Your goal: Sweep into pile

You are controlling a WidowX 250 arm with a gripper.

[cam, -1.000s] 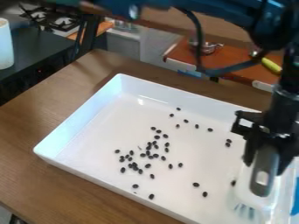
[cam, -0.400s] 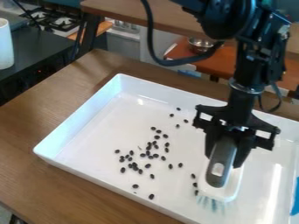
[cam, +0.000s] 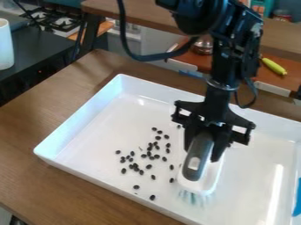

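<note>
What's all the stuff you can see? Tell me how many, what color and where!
Tray: one, white, on the table
Beans or bean-like bits: dozens, black, scattered in the tray
Brush: one, white with a gray handle and bluish bristles, in the tray
Table: one, brown, under the tray
Blue thing: one, blue, right edge
Cylinder: one, white, far left
Stove: one, silvery and black, upper left
Metal bowl: one, silvery, behind the table
Long thing: one, yellow-green, upper right
Cable: one, black, beside the arm
Arm: one, black, from the top edge
Gripper: one, black, holding the brush handle
</note>
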